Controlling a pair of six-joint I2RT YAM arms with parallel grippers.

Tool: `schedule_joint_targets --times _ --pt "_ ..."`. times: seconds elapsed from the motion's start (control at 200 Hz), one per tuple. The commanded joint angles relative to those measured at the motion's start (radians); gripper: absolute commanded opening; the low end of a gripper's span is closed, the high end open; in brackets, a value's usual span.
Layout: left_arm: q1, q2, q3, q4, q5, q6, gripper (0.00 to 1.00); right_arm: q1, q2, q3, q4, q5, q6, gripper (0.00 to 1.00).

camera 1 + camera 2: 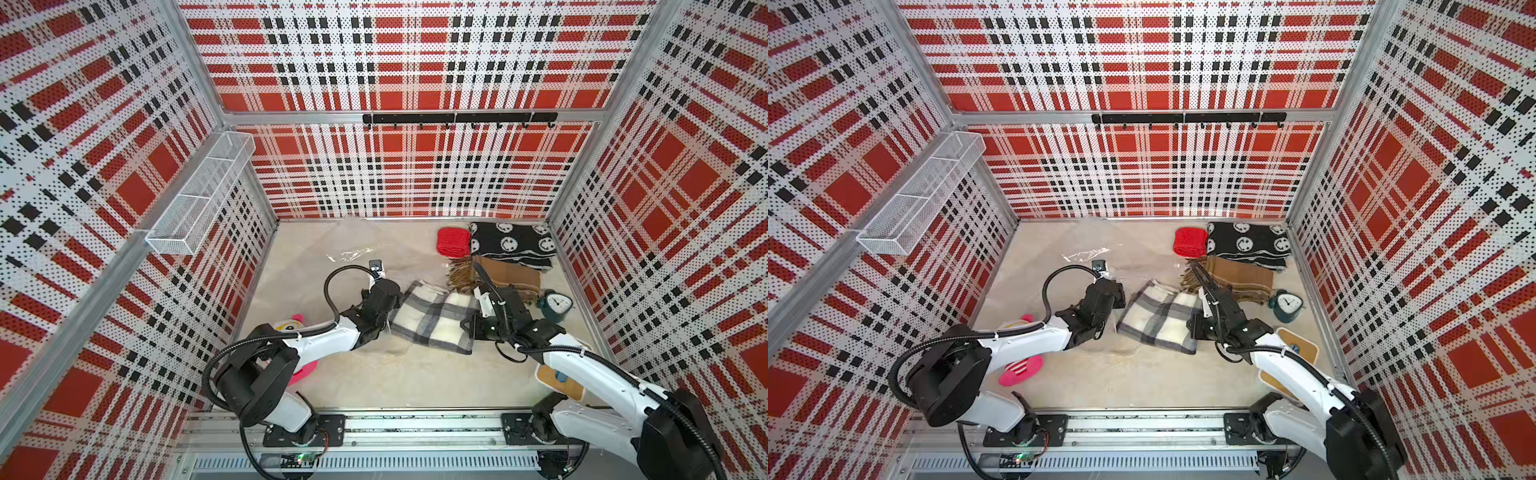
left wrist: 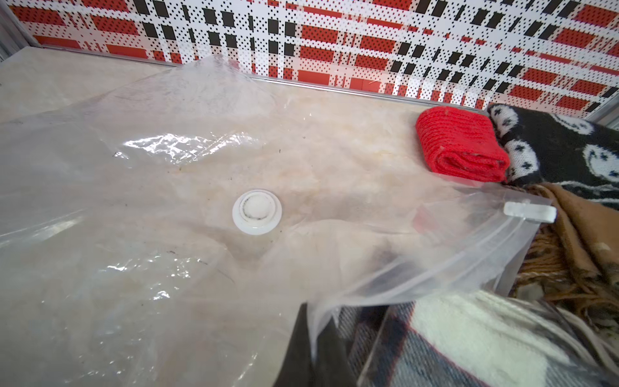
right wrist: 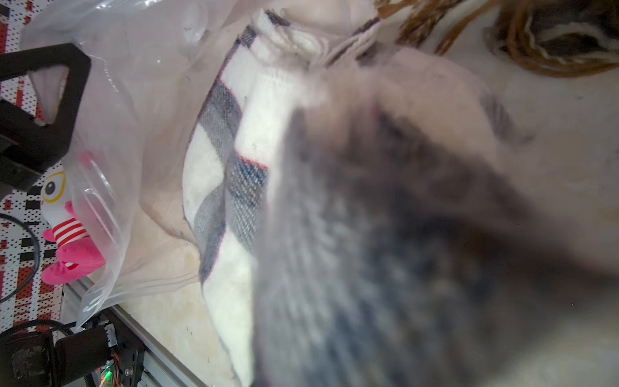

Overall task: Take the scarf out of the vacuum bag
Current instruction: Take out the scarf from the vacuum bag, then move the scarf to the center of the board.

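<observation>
lying mid-table in both top views, the plaid scarf (image 1: pixel 432 320) sits between the left gripper (image 1: pixel 387 328) at its 9 o'clock edge and the right gripper (image 1: pixel 471 328) at 3 o'clock; the vacuum bag (image 1: pixel 353 254) spreads toward 11 o'clock. left wrist: jaws closed on the bag's mouth rim. right wrist: blurred cloth hides the jaws; i cannot tell if they grip.

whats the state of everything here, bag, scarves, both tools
vacuum bag: mostly flat, mouth open
valve cap: seated on the bag
plaid scarf: folded, one end at the bag's mouth
left tool: shut on the bag's edge
right tool: at the scarf's other end, hidden by fabric, grip unclear
red scarf: folded, outside the bag
smiley scarf: folded
brown scarf: folded, fringe loose
</observation>
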Motion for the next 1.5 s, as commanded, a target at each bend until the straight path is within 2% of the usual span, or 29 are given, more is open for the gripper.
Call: schedule_joint_targets --times 0.0,0.23,0.271,0.396,0.541,0.686,0.767,0.867,0.987,1.092,1.298,1.498 --pt "0.003 0.003 0.019 -0.006 -0.016 -0.007 0.00 -0.063 -0.010 -0.028 -0.081 0.025 -0.040 0.14" --pt "0.003 0.002 0.020 -0.007 -0.016 -0.004 0.00 -0.095 -0.010 -0.019 -0.115 0.065 -0.047 0.20" --pt "0.003 0.002 0.021 -0.007 -0.016 -0.006 0.00 -0.094 -0.016 -0.006 -0.137 0.101 -0.037 0.28" --pt "0.003 0.003 0.022 -0.007 -0.009 -0.006 0.00 -0.087 -0.119 0.017 -0.164 0.164 -0.017 0.64" --pt "0.003 -0.001 0.024 -0.009 -0.002 -0.006 0.00 -0.024 -0.225 0.107 -0.256 0.293 0.023 0.87" --pt "0.002 -0.018 0.020 -0.010 0.001 -0.006 0.00 0.165 -0.163 0.197 -0.225 0.427 0.065 0.91" --pt "0.003 -0.022 0.018 -0.009 0.006 -0.007 0.00 0.287 -0.034 0.263 -0.189 0.539 0.078 0.92" --pt "0.003 -0.022 0.019 -0.007 0.017 -0.005 0.00 0.354 0.170 0.362 -0.137 0.585 0.080 0.92" --pt "0.004 -0.023 0.020 -0.007 0.030 -0.008 0.00 0.373 0.379 0.449 -0.035 0.555 0.075 0.92" --pt "0.007 -0.028 0.018 -0.008 0.037 -0.008 0.00 0.384 0.497 0.485 0.053 0.546 0.062 0.92" --pt "0.009 -0.035 0.012 -0.003 0.061 -0.015 0.00 0.395 0.647 0.560 0.107 0.624 0.079 0.93" --pt "0.015 -0.038 0.012 -0.002 0.073 -0.015 0.00 0.397 0.713 0.500 0.259 0.629 0.079 0.92"
